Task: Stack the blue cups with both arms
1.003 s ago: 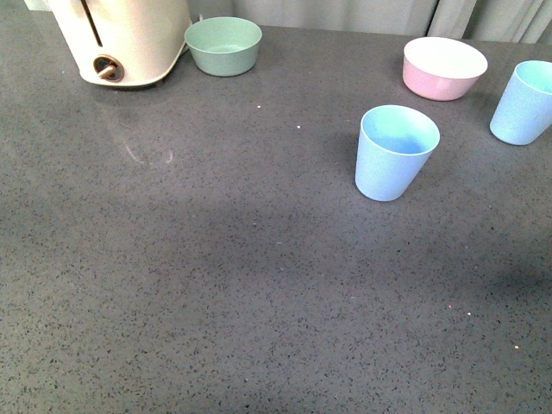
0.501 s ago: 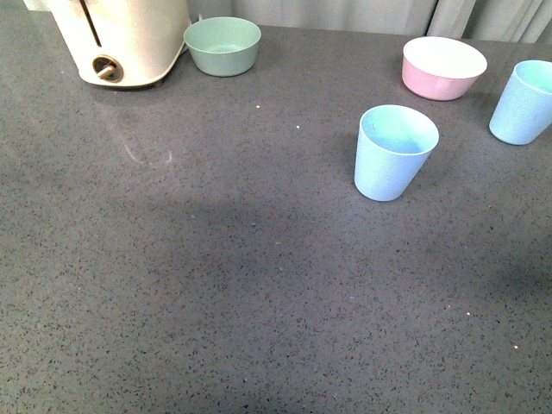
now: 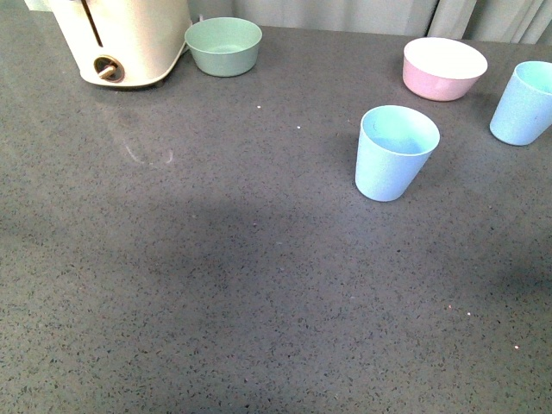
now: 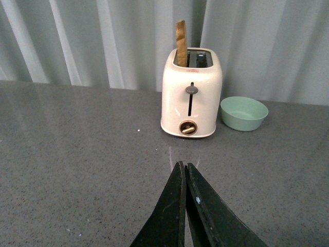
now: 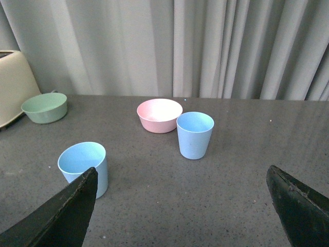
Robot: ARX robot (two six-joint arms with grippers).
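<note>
Cups of pale blue, two of them, are seen upright and well apart on the grey desk (image 3: 216,285). The first blue cup (image 3: 395,155) is set in front of the pink bowl (image 3: 443,69), nearer the robot and slightly left. The second blue cup (image 3: 522,103) is placed just right of the pink bowl and is cut off by the edge of the front view.

Far left of the pink bowl, a mint-green bowl (image 3: 223,46) is found beside a cream toaster (image 3: 121,39), whose top is cropped in the front view. In the left wrist view a slice of bread (image 4: 181,36) is seen standing up out of its slot.

The left arm's fingers (image 4: 175,206) are pressed together with nothing between them, pointed toward the toaster. The right arm's fingers (image 5: 67,216) are spread wide, gripping nothing. Only their tips are shown, with the second blue cup and the pink bowl framed between them. Neither cup is touched.
</note>
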